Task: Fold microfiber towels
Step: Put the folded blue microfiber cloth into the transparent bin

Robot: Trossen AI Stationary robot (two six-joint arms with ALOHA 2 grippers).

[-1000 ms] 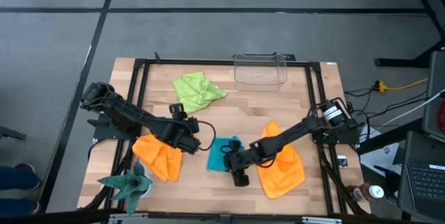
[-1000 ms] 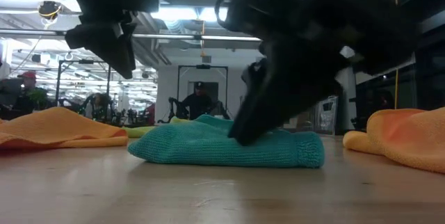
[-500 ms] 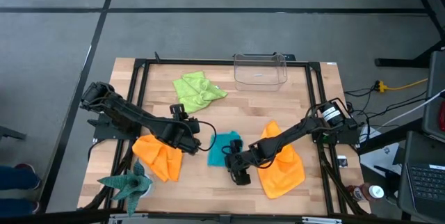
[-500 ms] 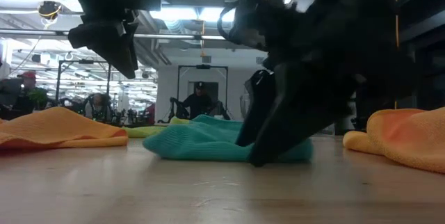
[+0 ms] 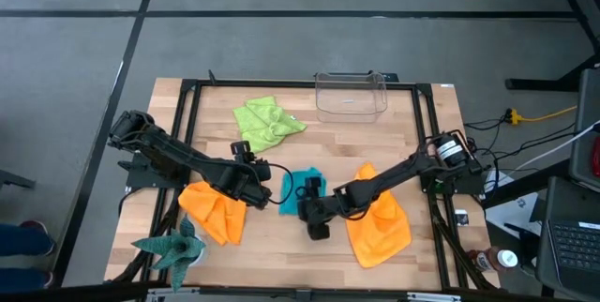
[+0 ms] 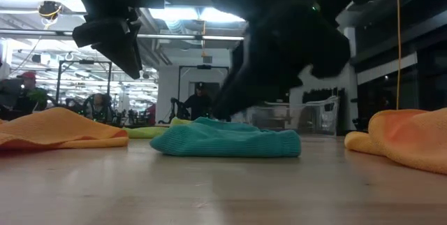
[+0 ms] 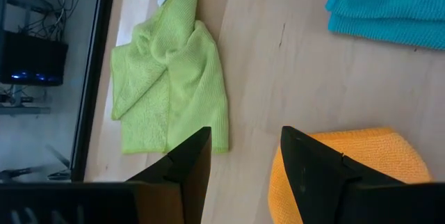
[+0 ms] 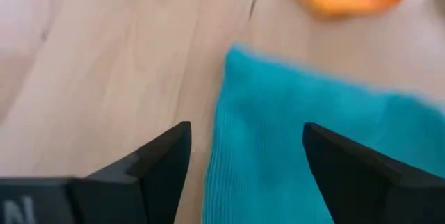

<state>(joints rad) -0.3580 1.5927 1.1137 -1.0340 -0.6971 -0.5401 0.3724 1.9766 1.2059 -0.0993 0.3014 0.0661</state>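
The teal towel (image 5: 296,189) lies folded flat on the table's middle; it also shows in the low view (image 6: 225,141) and the right wrist view (image 8: 292,147). My right gripper (image 5: 315,214) (image 8: 243,156) is open, low over the towel's near right part. My left gripper (image 5: 265,192) (image 7: 243,156) is open and empty, raised above the table (image 6: 115,40) between the teal towel and the left orange towel (image 5: 214,210). The other orange towel (image 5: 382,219) lies crumpled at the right. The lime green towel (image 5: 266,122) lies crumpled at the far left. My right gripper stands open over the teal towel with a finger (image 8: 161,165) on either side of its edge (image 8: 226,113). Whether the fingertips touch the cloth I cannot tell.
A clear plastic bin (image 5: 352,94) stands at the far edge. A dark green spiky plant figure (image 5: 173,246) sits at the near left corner. A black frame (image 5: 187,105) borders the table. Bare wood lies along the near edge, between the orange towels.
My right gripper has gone toward the table's far edge and risen off the teal towel's near right end, where it was pressed low a second ago. The towel has slid toward the far edge.
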